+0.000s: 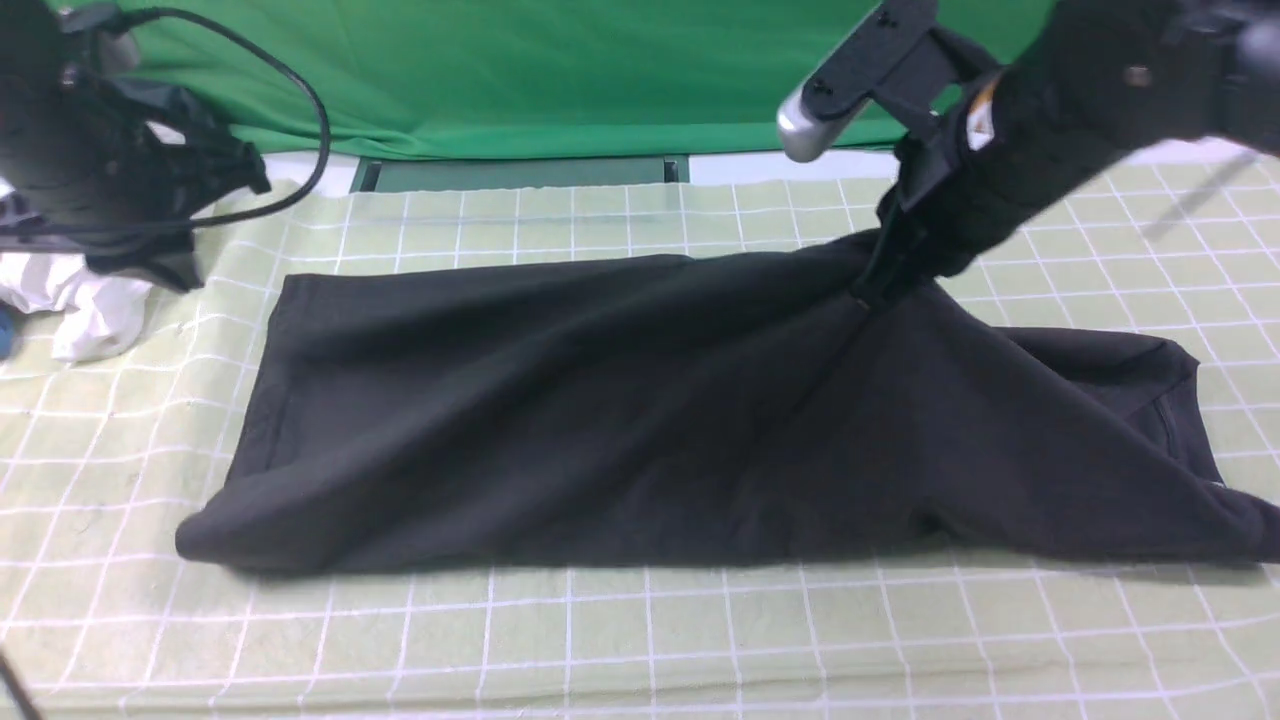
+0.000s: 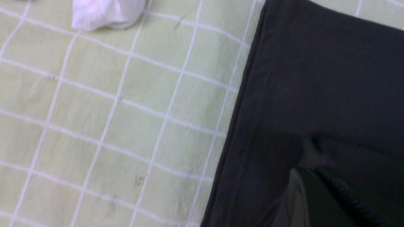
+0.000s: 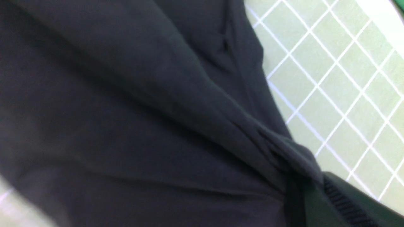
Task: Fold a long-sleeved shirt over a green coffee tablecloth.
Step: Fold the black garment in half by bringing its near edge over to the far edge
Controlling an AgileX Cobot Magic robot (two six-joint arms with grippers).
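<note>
The large black soft-knit long-sleeved shirt (image 1: 600,400) lies across the middle of the scene in the front view. Its long axis runs from 9 o'clock to 3 o'clock. Its straight hemmed edge is at 9 o'clock and flat on the cloth, as the left wrist view (image 2: 315,78) shows. Toward 3 o'clock the fabric spreads out in loose folds. At about 1 o'clock on the garment, a bunch of fabric is drawn up off the surface into a tented peak, with taut creases fanning down from it.

The right tool (image 1: 885,275) is at the top of that peak. Its jaws are clamped tight on the gathered knit, and the right wrist view shows the cloth (image 3: 126,110) twisting into the pinch (image 3: 296,195).

Under the shirt is the wide pale yellow-green tablecloth (image 1: 600,640) with its grid of thin white lines. It is faintly spotted in the left wrist view (image 2: 110,126) and also shows beyond the lifted fabric (image 3: 331,78). It covers the bench, of which a white strip (image 1: 760,165) shows at 12 o'clock.

The left tool (image 1: 165,250) hangs at 10 o'clock, apart from the shirt, with its jaws closed. The pictures show nothing in them, and only a dark part of it (image 2: 315,195) shows in its own wrist view.

A crumpled white garment (image 1: 85,300) (image 2: 104,12) lies on the cloth just beside it, at 9 o'clock. A black cable (image 1: 300,90) loops above it. A plain bright green backdrop (image 1: 500,80) hangs at 12 o'clock.
</note>
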